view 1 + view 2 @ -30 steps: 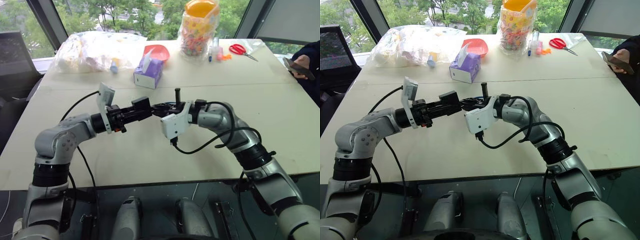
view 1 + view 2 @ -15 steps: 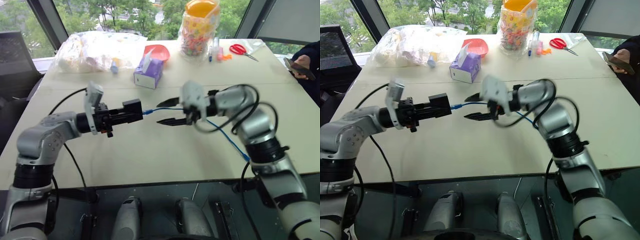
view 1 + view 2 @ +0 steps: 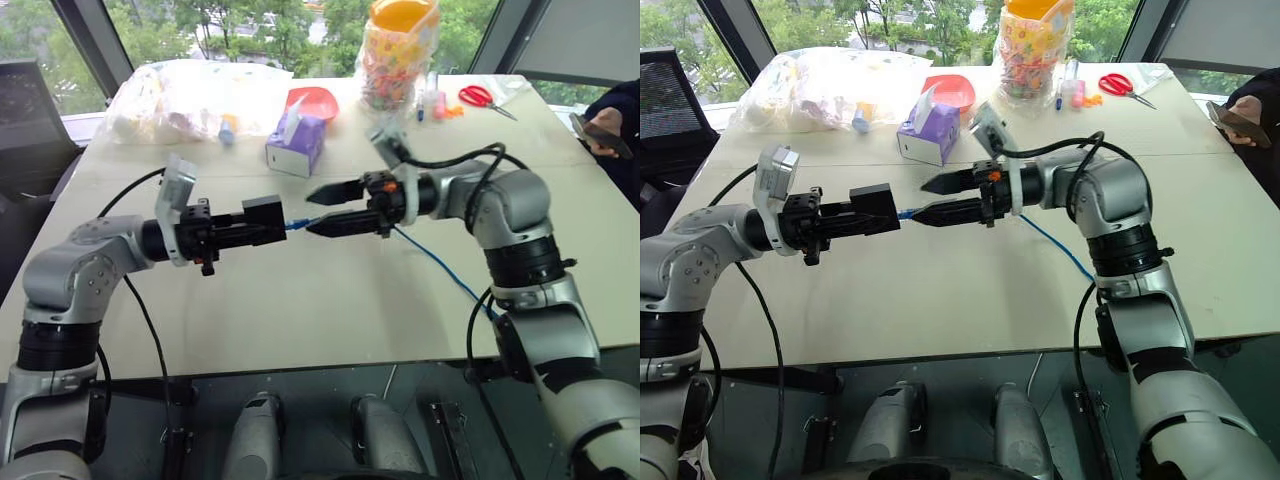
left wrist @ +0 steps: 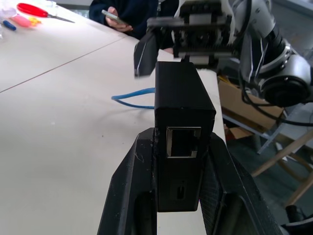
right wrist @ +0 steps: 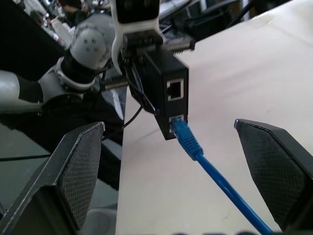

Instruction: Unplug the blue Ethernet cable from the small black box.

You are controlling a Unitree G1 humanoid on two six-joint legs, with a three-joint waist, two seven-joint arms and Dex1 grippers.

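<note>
My left gripper (image 3: 268, 230) is shut on the small black box (image 3: 262, 209) and holds it level above the table; its fingers (image 4: 128, 191) clamp the box's sides (image 4: 183, 112). The blue Ethernet cable (image 3: 440, 268) is plugged into the box's lower port (image 5: 182, 133), runs under my right arm and drops off the table's front edge. My right gripper (image 3: 313, 212) is open just to the right of the box. One finger is on the far side of the plug and one on the near side, and neither touches it.
At the back of the table (image 3: 300, 310) stand a purple tissue box (image 3: 295, 145), a red bowl (image 3: 314, 102), a clear plastic bag (image 3: 190, 98), a jar of colourful items (image 3: 398, 60) and red scissors (image 3: 485, 99). A person holding a phone (image 3: 598, 135) sits at the far right.
My right gripper was shut against the box and has opened, rolled at the wrist and drawn slightly away to the right. The left gripper keeps its hold on the box and has risen a little.
</note>
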